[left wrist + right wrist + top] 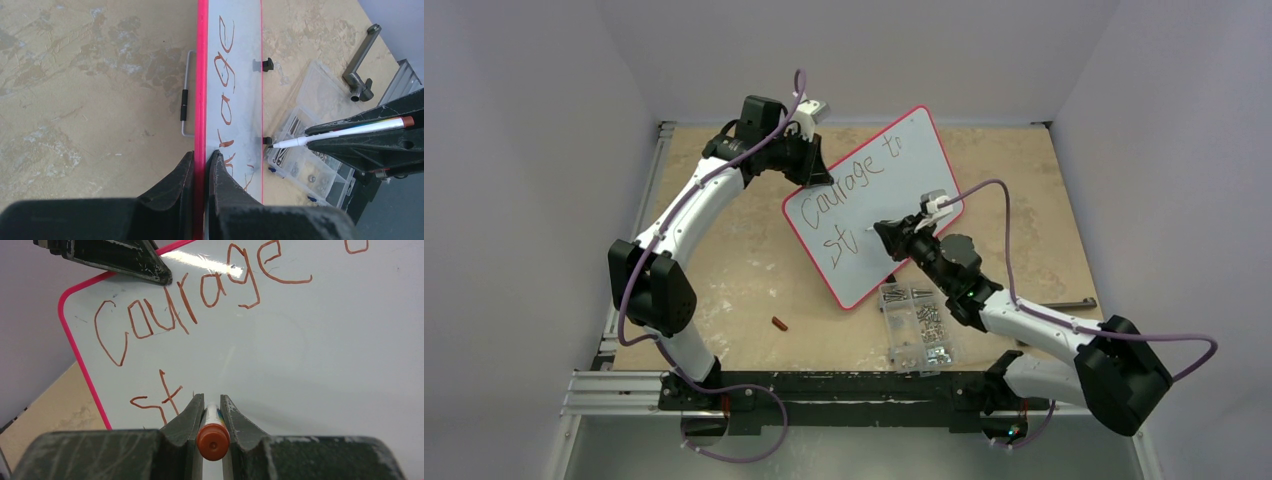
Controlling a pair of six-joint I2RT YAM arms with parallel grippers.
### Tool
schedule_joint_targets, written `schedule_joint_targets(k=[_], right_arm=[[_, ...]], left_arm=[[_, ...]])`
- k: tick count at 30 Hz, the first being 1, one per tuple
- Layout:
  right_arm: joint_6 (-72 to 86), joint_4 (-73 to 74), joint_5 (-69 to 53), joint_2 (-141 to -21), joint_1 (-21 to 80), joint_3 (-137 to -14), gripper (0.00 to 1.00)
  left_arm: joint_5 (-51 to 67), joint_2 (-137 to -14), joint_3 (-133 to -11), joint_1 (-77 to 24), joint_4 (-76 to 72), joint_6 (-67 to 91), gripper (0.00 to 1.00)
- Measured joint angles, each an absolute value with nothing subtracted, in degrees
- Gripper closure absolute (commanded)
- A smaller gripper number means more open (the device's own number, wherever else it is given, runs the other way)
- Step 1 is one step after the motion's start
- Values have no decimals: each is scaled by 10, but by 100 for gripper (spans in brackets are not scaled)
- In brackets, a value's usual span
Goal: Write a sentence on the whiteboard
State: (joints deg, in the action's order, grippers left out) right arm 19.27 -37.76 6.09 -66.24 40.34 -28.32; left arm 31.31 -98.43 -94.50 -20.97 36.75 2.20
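Right gripper [212, 400] snug around marker [212, 440], arm outstretched toward whiteboard [325, 365]; left gripper [202, 153] tight on its rim.

in the right wrist view the marker [212, 439] hides its own tip between the right claw [212, 400] fingers, the whiteboard [325, 365] runs off the top and right edges, cutting the word after "courage", and from above the orange bit [779, 323] is too small to tell.

Two arms [686, 205]. One whiteboard [904, 190]. One marker [345, 131]. One box [916, 325] of screws. One little red cap [779, 322]. One grey metal tool [361, 60].
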Motion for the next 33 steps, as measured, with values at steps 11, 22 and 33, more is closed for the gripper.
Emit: schedule_joint_targets(k=[11, 22, 33], right_arm=[[196, -482, 3, -665, 383, -248, 100], [208, -506, -11, -701, 369, -248, 100], [225, -509, -11, -747, 359, -266, 100]], left_arm=[[313, -985, -945, -210, 368, 22, 100], [313, -985, -945, -210, 367, 23, 100], [313, -985, -945, -210, 367, 24, 100]])
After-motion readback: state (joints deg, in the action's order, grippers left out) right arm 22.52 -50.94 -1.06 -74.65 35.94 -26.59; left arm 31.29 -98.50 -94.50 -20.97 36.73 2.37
